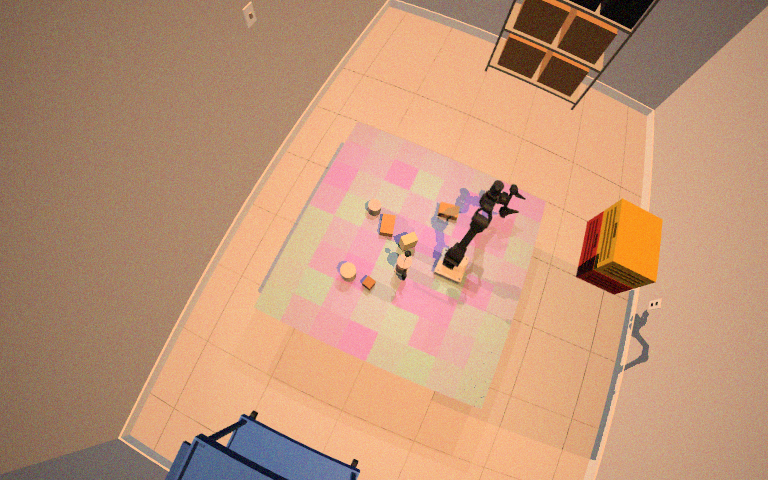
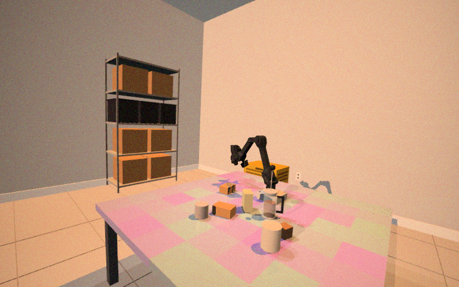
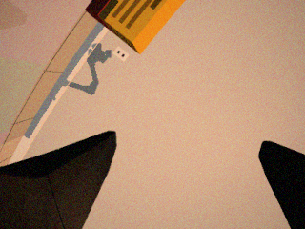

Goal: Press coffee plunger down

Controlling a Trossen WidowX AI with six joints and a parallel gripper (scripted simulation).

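Note:
The coffee press (image 1: pixel 402 264) (image 2: pixel 269 204) stands upright on the patterned table, a clear glass body with a dark lower part and a black handle. Its plunger knob (image 1: pixel 407 254) (image 2: pixel 272 167) is black and stands high above the lid on a thin rod, so the plunger is up. My gripper (image 1: pixel 520 205) (image 3: pixel 189 144) is open with nothing between its fingers. It is in the air on the far side of the arm's base from the press, pointing away from it; in the wrist view only the wall and part of the room show beyond the fingers.
A cream block (image 1: pixel 407 241) (image 2: pixel 247 201) stands close beside the press. An orange box (image 1: pixel 387 224) (image 2: pixel 223 210), another orange box (image 1: pixel 448 211) (image 2: pixel 227 188), a small brown box (image 1: pixel 368 282) (image 2: pixel 287 231) and two pale cylinders (image 1: pixel 347 271) (image 2: pixel 201 210) stand around.

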